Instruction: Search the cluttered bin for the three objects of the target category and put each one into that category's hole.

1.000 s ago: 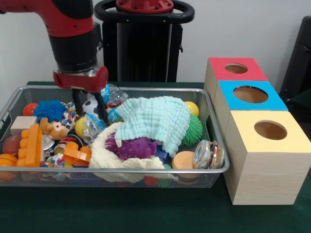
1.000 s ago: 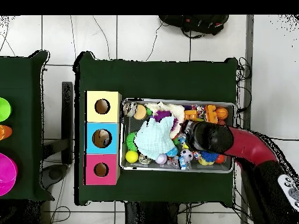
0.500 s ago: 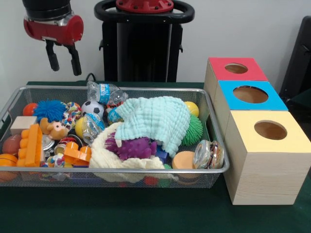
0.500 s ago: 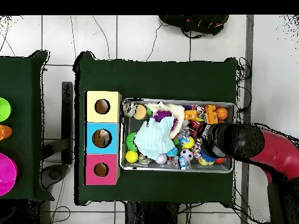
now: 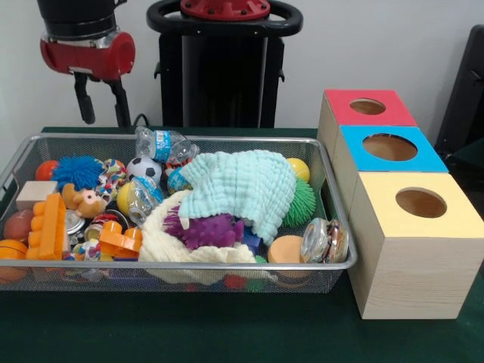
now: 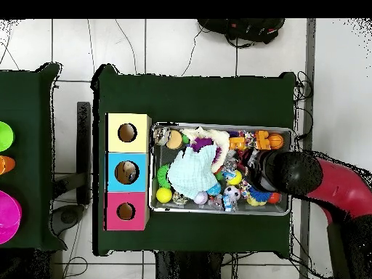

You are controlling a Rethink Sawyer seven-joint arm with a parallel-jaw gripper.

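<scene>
Green [image 6: 3, 136], orange [image 6: 3, 164], magenta [image 6: 7, 217] items lie on a side table [image 6: 33, 94].

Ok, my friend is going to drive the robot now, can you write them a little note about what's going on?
Gripper: open, empty, raised above the back left corner of the wire bin in the front view.
Bin: full of toys, among them a plastic bottle, a soccer ball, a blue spiky ball, a purple spiky toy and a light green cloth covering the middle.
Boxes: red, blue and yellow holes beside the bin.
Done: nothing can be seen going into a hole.
Left: pick out the three target objects and drop each in its hole.
</scene>
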